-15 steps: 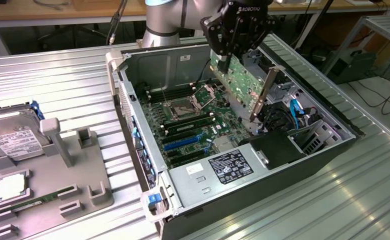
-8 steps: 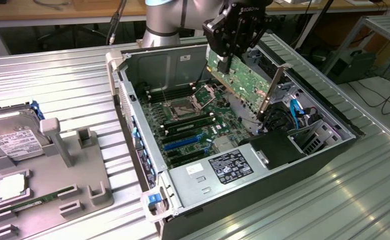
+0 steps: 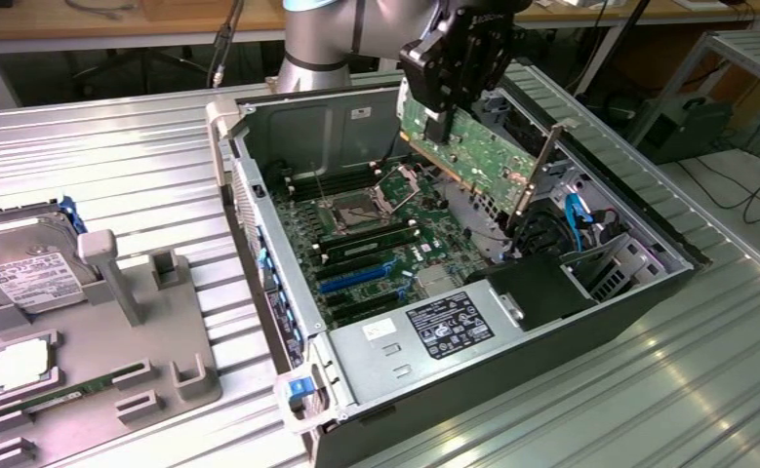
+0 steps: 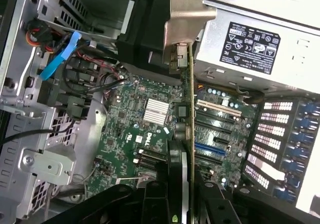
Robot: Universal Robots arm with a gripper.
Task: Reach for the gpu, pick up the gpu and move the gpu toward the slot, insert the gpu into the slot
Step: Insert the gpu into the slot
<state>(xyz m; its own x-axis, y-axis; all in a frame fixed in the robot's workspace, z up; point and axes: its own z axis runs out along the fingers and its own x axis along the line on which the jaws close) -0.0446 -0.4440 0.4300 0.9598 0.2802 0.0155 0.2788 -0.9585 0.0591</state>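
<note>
My gripper point(image 3: 440, 119) hangs over the open computer case, shut on the gpu point(image 3: 477, 151), a flat green circuit card held on edge and tilted. Its silver bracket point(image 3: 540, 171) points down at the exterior view's right end. In the wrist view the gpu point(image 4: 190, 108) shows edge-on as a thin line running from my gripper point(image 4: 184, 204) to the bracket point(image 4: 187, 18). The blue slot point(image 3: 353, 279) lies on the green motherboard point(image 3: 413, 249) below the card and apart from it. In the wrist view the slot point(image 4: 210, 148) sits just beside the card's edge line.
The case's silver power supply point(image 3: 448, 322) stands near the front. A blue cable and a drive cage are at the case's right side. A hard drive point(image 3: 28, 273) and a memory stick point(image 3: 74, 395) rest on a grey fixture point(image 3: 158, 341) on the ribbed metal table.
</note>
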